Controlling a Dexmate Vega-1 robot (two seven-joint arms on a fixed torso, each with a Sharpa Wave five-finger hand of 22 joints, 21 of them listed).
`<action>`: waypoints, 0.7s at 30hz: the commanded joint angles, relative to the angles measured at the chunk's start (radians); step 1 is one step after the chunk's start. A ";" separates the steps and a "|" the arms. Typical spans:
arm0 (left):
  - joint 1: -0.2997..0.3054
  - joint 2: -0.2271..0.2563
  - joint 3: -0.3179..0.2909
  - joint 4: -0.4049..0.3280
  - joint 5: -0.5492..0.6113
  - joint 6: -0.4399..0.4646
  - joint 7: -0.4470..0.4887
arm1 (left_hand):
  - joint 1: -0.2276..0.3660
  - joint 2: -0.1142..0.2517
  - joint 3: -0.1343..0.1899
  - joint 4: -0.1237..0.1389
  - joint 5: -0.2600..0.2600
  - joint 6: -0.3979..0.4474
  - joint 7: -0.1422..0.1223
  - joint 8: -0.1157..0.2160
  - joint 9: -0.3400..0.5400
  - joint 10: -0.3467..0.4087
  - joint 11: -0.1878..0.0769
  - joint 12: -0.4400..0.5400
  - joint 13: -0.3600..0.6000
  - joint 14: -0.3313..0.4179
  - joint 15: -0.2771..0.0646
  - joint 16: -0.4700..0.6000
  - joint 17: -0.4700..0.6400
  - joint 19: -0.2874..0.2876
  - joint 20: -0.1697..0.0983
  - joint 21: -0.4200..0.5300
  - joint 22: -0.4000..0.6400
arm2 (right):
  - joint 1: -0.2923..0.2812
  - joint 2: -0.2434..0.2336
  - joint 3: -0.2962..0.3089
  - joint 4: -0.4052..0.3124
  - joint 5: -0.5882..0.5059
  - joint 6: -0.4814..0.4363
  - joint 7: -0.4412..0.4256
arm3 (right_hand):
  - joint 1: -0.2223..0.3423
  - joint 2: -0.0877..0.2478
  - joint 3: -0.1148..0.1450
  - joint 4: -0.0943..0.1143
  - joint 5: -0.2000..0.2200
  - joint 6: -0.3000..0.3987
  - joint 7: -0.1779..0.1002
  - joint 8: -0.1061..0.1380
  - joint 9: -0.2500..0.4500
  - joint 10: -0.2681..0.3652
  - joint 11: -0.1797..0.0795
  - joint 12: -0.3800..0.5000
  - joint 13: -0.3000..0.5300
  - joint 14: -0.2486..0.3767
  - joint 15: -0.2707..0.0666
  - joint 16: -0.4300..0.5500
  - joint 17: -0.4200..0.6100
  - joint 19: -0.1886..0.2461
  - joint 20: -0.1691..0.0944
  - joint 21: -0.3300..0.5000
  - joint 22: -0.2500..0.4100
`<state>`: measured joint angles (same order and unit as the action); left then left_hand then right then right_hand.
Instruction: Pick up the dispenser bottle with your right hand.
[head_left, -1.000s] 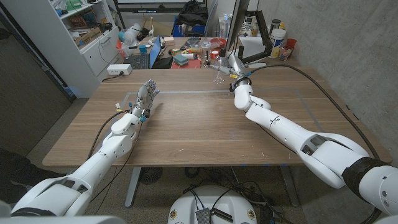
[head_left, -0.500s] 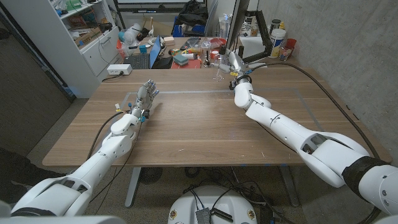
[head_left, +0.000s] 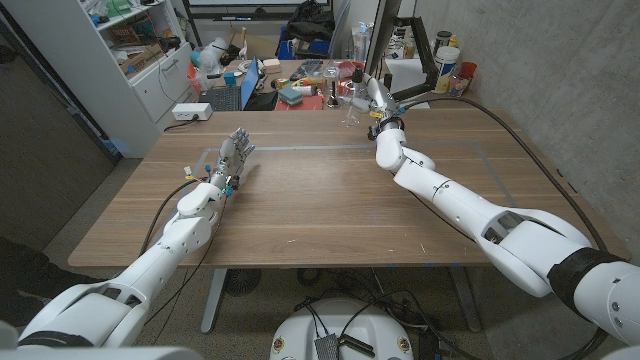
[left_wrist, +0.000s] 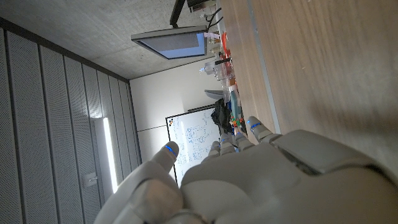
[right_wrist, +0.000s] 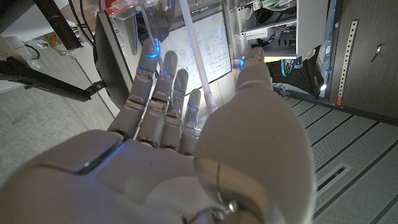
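Bottle (head_left: 348, 103) of clear plastic is seen at the table's (head_left: 330, 200) far edge, just left of the right hand (head_left: 377, 100), whose fingers are around it; whether they grip it cannot be told. It is judged light, slick and easily tipped; the body below the pump should be wrapped. The left hand (head_left: 232, 158) is held open, idle.

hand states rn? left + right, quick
Left hand: open, fingers apart, holding nothing.
Right hand: at the clear dispenser bottle, fingers around it in the right wrist view; grip cannot be told.
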<state>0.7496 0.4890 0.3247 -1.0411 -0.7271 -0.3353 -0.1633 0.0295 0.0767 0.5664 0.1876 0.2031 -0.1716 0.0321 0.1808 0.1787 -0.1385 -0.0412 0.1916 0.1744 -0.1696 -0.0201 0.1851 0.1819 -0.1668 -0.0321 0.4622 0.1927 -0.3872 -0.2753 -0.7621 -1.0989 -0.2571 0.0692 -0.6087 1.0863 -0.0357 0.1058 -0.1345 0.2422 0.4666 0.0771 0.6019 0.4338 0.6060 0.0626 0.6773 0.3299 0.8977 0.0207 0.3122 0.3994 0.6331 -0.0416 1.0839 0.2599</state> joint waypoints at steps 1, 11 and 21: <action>-0.001 -0.002 -0.003 0.006 -0.003 -0.004 -0.002 | -0.005 0.097 0.000 0.000 0.006 -0.023 -0.006 0.007 0.002 -0.005 -0.005 0.005 0.005 -0.055 -0.001 0.004 0.002 -0.059 -0.051 -0.001 0.003 | 0.011 0.003 -0.003 0.010 -0.008 0.012 -0.010 | 0.156 0.164 0.007 0.001 -0.001 0.205 -0.127 0.008 0.003 0.133 -0.129 0.011 0.004 0.151 -0.248 -0.002 0.006 0.016 -0.173 0.010 0.001; 0.004 -0.001 -0.003 -0.002 -0.002 -0.004 0.001 | -0.005 0.097 0.000 0.000 0.006 -0.023 -0.007 0.007 0.002 -0.005 -0.005 0.005 0.005 -0.054 0.000 0.005 0.002 -0.059 -0.052 -0.001 0.003 | 0.015 -0.006 -0.002 -0.010 -0.018 0.005 -0.009 | 0.158 0.165 0.006 0.002 -0.002 0.204 -0.130 0.011 0.000 0.130 -0.128 0.010 0.005 0.152 -0.248 -0.006 0.010 0.009 -0.172 0.018 -0.002; 0.012 0.002 -0.003 -0.016 0.000 -0.001 0.011 | -0.005 0.097 -0.001 0.000 0.006 -0.023 -0.007 0.007 0.002 -0.006 -0.005 0.005 0.005 -0.055 0.000 0.004 0.002 -0.059 -0.052 -0.002 0.003 | 0.021 -0.020 0.001 -0.029 -0.031 -0.003 -0.005 | 0.162 0.166 0.007 0.003 -0.002 0.206 -0.128 0.017 -0.001 0.135 -0.127 0.012 0.005 0.154 -0.248 -0.009 0.015 0.004 -0.172 0.027 -0.006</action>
<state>0.7514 0.4882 0.3219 -1.0395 -0.7285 -0.3386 -0.1616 0.0295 0.0767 0.5665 0.1876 0.2031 -0.1716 0.0321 0.1809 0.1787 -0.1384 -0.0412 0.1917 0.1743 -0.1696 -0.0201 0.1851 0.1819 -0.1668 -0.0321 0.4624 0.1927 -0.3723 -0.2826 -0.7632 -1.1089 -0.2711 0.0754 -0.6183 1.0861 -0.0354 0.1055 -0.1342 0.2382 0.4666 0.0771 0.6129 0.4311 0.6060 0.0626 0.6840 0.3316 0.8991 0.0191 0.3043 0.4108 0.6278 -0.0470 1.1032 0.2526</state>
